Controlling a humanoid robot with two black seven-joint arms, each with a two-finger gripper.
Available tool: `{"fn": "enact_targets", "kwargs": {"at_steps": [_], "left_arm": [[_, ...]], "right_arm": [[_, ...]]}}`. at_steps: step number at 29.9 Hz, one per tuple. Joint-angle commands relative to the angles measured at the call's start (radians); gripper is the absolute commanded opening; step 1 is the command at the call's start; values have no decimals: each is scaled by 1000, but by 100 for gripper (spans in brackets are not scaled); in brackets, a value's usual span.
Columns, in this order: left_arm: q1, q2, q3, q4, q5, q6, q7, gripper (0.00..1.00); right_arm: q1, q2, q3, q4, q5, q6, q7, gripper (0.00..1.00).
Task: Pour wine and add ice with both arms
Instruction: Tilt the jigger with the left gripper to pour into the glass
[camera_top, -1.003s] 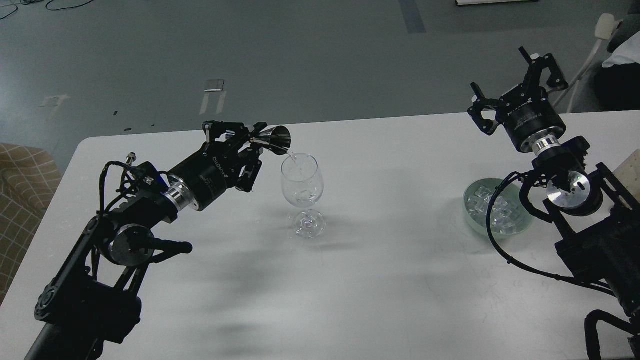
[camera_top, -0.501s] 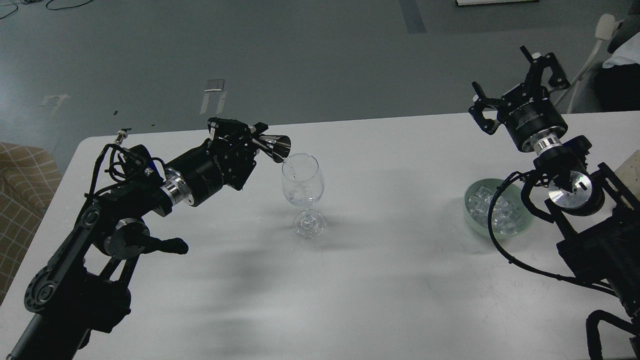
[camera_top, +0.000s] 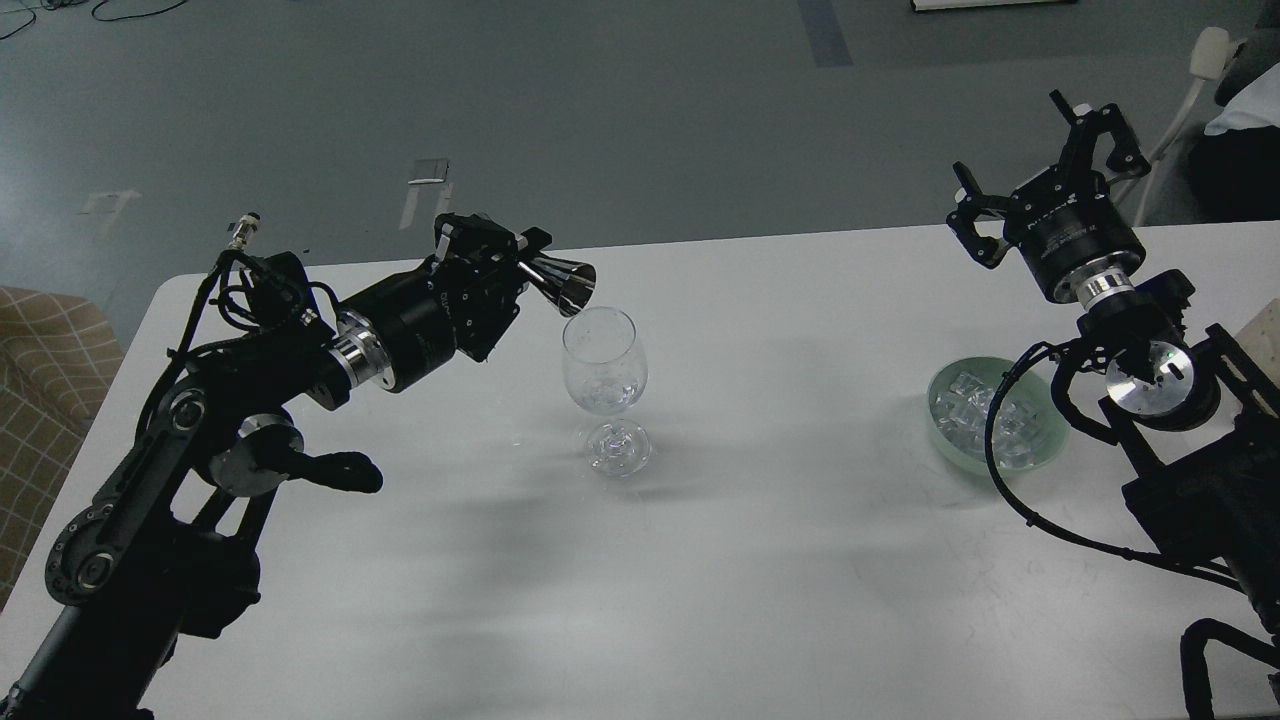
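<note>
Tipping further at the rim of the wine glass (camera_top: 600, 375) at frame centre, the left claw (camera_top: 520, 262) stays clamped on the steel jigger (camera_top: 565, 282); the stream has stopped, leaving wine (camera_top: 600, 397) in the bowl. Pouring isn't done yet. The right claw (camera_top: 1040, 160), fingers apart, hovers upper right above the ice (camera_top: 975, 415) in its green bowl (camera_top: 945, 450) on the tabletop (camera_top: 800, 520).

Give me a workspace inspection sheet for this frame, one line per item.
Surface: white table, bare apart from the job's things.
Job's things: wine glass upright mid-table; wine barely visible inside. Ice in green bowl at right. Steel jigger tilted, mouth toward the glass.
Clutter: nothing seen.
Grippers: left gripper shut on the jigger; right gripper open, empty, raised behind the bowl.
Cables: black cable loops across the bowl.
Surroundings: grey floor, checked seat at left.
</note>
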Motion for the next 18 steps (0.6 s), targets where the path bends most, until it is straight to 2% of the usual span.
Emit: {"fn": "enact_targets", "kwargs": {"at_steps": [1, 5, 15, 18], "left_arm": [[-10, 29, 21, -26, 59, -1, 1, 10], [-25, 71, 77, -80, 142, -1, 1, 10], [-43, 83, 95, -123, 288, -3, 2, 10], [-51, 83, 95, -134, 294, -1, 28, 10]], "right_arm": [[-1, -1, 0, -1, 0, 1, 0, 100], [-1, -1, 2, -3, 0, 0, 0, 100], [-1, -3, 0, -6, 0, 1, 0, 100], [-1, -1, 2, -7, 1, 1, 0, 100]]}}
